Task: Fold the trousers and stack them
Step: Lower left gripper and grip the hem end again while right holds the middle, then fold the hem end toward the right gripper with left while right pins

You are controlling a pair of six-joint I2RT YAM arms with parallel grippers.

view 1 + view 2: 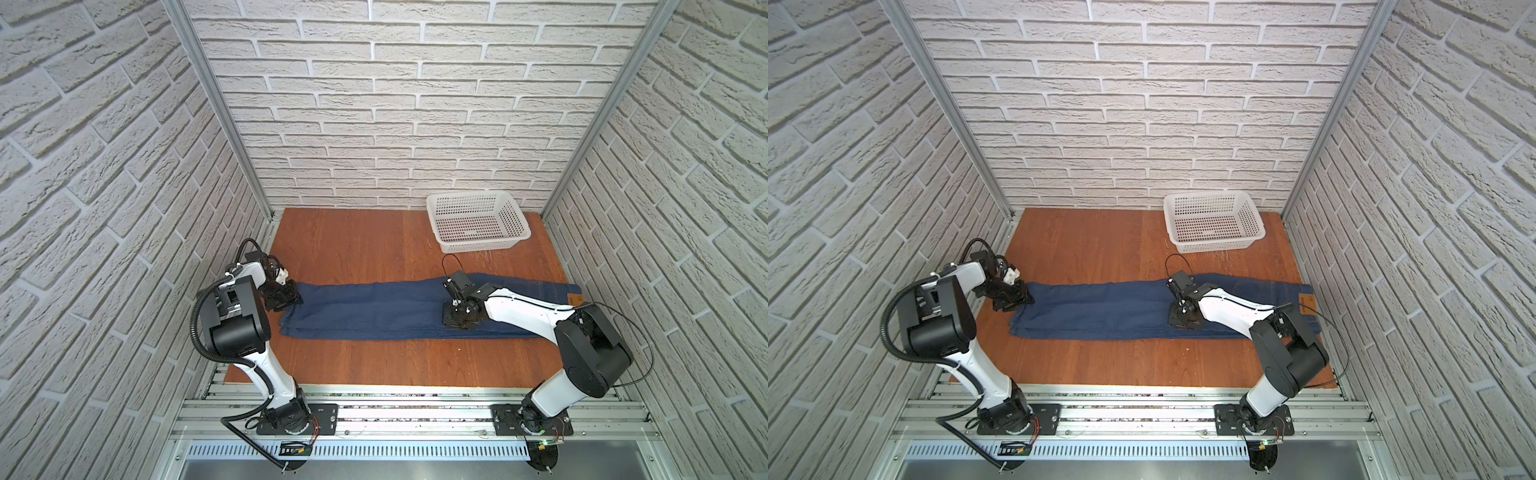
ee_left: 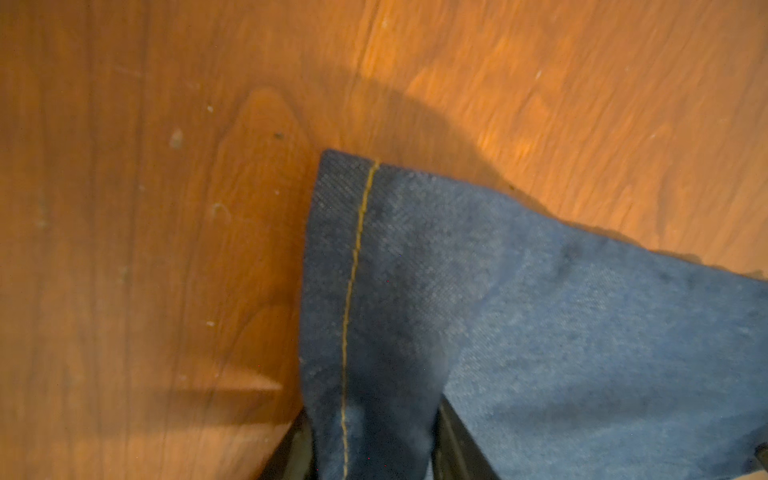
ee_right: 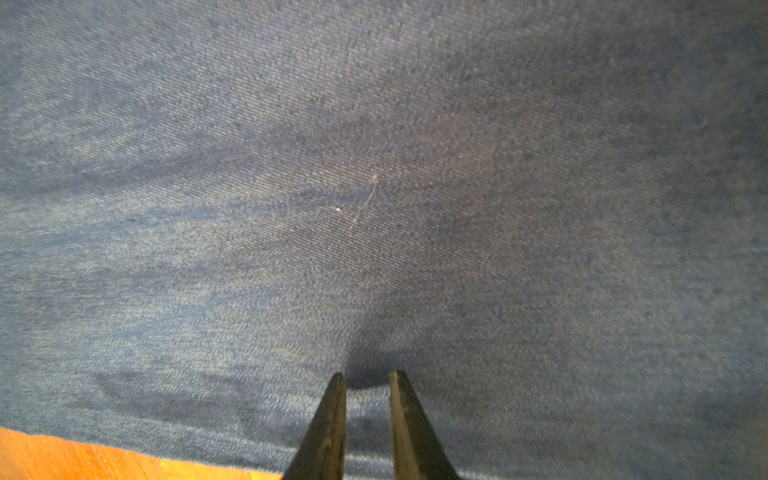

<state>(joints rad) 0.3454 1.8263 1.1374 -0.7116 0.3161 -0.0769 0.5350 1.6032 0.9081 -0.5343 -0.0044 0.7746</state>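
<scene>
Both top views: the trousers [image 1: 374, 309] [image 1: 1100, 307] lie flat across the middle of the wooden counter [image 1: 353, 249], one leg over the other, in a long band. The hems are at the left. The waist is at the right, with a tan patch [image 1: 575, 298] [image 1: 1305, 300] showing there. The left pincer [image 1: 291, 301] [image 1: 1021, 300] is down at the hem end, on the far corner. The right pincer [image 1: 457, 322] [image 1: 1181, 322] points down onto the cloth toward the waist end, near the front edge. A white basket [image 1: 484, 246] [image 1: 1219, 248] sits at the far right of the counter, apart from the trousers.

Left wrist view: the hem corner of the trousers [image 2: 540, 332], with its yellow stitching [image 2: 353, 270], runs between the two dark fingers [image 2: 457, 440]. The left pincer [image 2: 370, 411] is closing around that hem, and cloth fills the gap. There is bare counter [image 2: 124, 208] beside it.

Right wrist view: denim [image 3: 374, 166] fills the frame, with a sliver of counter [image 3: 62, 457] at one corner. The right pincer [image 3: 368, 374] has its fingers [image 3: 328, 428] close together with a narrow gap between them, tips on the cloth. Creases radiate from that spot. Cannot tell whether cloth is caught between the tips.
</scene>
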